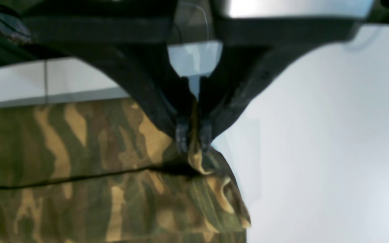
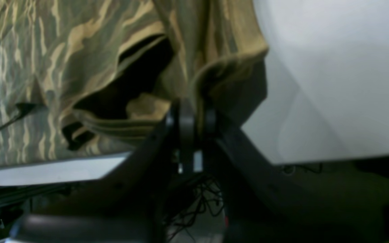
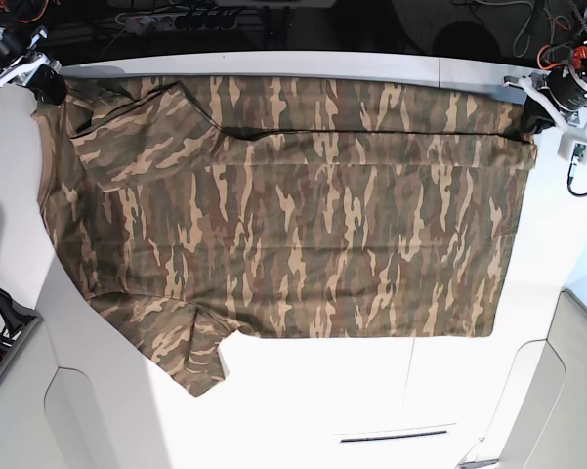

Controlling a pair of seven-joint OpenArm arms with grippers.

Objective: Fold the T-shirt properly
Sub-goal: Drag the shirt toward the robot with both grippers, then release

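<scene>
Camouflage-print cotton T-shirt [image 3: 293, 215] lies spread across the white table [image 3: 303, 401]. Left claw [image 1: 193, 141] pinches its far hem corner; right claw [image 2: 194, 114] pinches the other far corner. Open both claws and let go of the corners at the far edge.

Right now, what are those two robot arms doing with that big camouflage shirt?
They are folding the T-shirt, which lies spread wide across the white table. The left gripper is pinched shut on a bit of cloth at one far corner. The right gripper is pinched shut on the shirt's edge at the other far corner. One sleeve sticks out toward the near side.
</scene>
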